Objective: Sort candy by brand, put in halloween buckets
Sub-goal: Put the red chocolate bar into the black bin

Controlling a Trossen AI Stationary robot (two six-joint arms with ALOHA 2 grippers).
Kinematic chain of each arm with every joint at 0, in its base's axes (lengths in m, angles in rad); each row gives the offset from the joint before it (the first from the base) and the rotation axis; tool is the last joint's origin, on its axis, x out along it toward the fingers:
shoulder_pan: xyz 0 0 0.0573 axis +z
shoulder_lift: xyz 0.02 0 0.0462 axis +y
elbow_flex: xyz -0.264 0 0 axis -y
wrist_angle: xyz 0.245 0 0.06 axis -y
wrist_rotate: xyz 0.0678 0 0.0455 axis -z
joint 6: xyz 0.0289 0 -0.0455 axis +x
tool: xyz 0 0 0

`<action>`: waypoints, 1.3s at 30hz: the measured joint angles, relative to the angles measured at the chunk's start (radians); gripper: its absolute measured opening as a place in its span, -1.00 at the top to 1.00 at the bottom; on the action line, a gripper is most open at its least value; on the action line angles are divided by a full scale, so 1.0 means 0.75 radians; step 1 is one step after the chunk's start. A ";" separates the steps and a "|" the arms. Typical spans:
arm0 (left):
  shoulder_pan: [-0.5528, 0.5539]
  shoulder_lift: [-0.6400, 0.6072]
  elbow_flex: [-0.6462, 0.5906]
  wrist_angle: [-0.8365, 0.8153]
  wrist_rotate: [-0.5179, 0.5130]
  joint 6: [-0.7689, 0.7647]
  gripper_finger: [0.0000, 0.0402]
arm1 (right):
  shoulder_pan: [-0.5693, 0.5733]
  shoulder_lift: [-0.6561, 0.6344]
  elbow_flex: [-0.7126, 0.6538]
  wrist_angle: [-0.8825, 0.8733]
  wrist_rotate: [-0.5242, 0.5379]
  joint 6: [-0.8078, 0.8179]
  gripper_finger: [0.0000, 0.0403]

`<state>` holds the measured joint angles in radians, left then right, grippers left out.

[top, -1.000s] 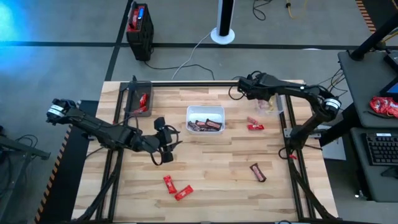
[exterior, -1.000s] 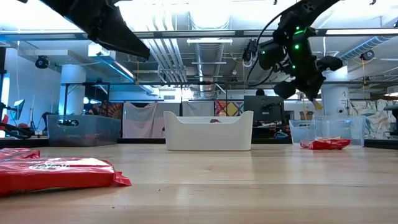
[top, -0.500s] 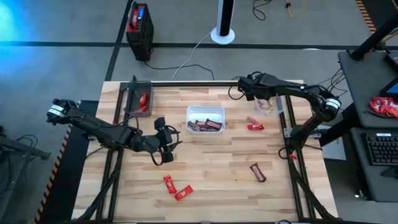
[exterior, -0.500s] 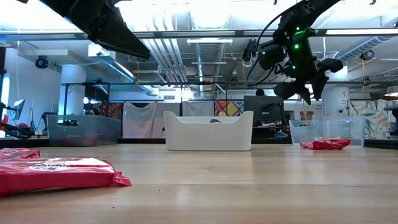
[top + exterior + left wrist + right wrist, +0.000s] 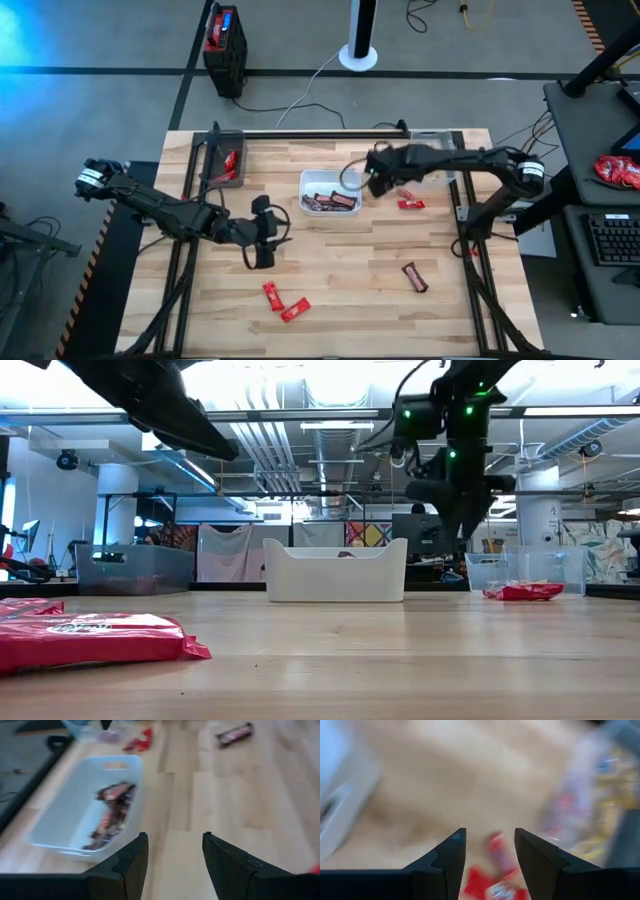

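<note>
- Your right gripper [image 5: 374,180] hangs just beside the right end of the white tray [image 5: 330,176], fingers parted and nothing between them.
- In its wrist view, red candy [image 5: 497,870] lies on the wood right ahead of the spread fingers; that looks like the red pieces [image 5: 409,199] just right of the tray.
- My read: you're between picks on this side, and those reds are the nearest targets.
- Next move calls for dropping over one red wrapper, closing on it alone, then carrying it across to the dark tub [image 5: 222,158] at the far left, where a red piece already lies.
- Your left gripper [image 5: 262,238] hovers over bare wood left of centre, fingers apart, empty; the tray with its brown bars [image 5: 111,815] is at the left of its wrist view.
- Two more red wrappers [image 5: 284,302] wait near the front edge, closest to that left arm.
- A brown bar [image 5: 415,277] sits alone at the front right; it belongs in the tray.
- The clear tub [image 5: 528,569] stands at the far right corner, with small pieces inside.
- The counter [image 5: 350,260] is pale wood planks in a dark frame.
- Beyond it: grey floor, a red-and-black box [image 5: 225,40], a white pole base [image 5: 358,55], and a desk [image 5: 600,150] at the right.
</note>
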<state>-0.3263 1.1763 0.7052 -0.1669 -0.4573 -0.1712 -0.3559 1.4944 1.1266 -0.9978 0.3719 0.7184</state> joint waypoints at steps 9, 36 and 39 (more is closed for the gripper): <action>-0.008 0.000 -0.001 -0.002 0.108 -0.005 0.15 | 0.252 -0.001 -0.108 -0.050 -0.317 -0.053 0.25; -0.008 0.001 -0.001 0.056 0.106 0.014 0.15 | 0.202 0.001 -0.425 -0.009 -0.144 -0.276 0.32; -0.008 0.001 -0.001 0.069 0.106 0.014 0.15 | 0.190 0.001 -0.451 0.056 -0.149 -0.293 0.40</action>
<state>-0.3321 1.1767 0.7044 -0.1152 -0.3775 -0.1608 -0.2138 1.4952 0.7882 -0.9557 0.2602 0.4987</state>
